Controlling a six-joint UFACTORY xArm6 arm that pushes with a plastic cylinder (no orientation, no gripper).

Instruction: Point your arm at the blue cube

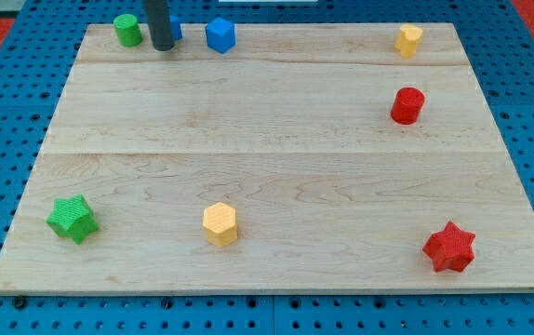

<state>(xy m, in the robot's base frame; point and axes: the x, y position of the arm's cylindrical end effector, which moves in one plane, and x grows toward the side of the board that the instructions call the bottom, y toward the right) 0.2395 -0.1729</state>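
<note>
Two blue blocks at the view's top of the wooden tabletop. The blue cube is my best read for the faceted one standing clear near the top edge. The other blue block is mostly hidden behind the rod, so I can't tell its shape.

My tip sits between the green cylinder and that hidden blue block. It is just beside both, and I can't tell if it touches either. The blue cube is a short way off to the view's right of my tip, with the hidden blue block partly in between.

No jaws on this arm, only the rod, so there is nothing to spread or pinch.

To do it well, come toward the view's bottom first to clear the hidden blue block. Then slide to the view's right and stop just short of the cube, so it isn't nudged off the edge. The risk is dragging the hidden blue block along
</note>
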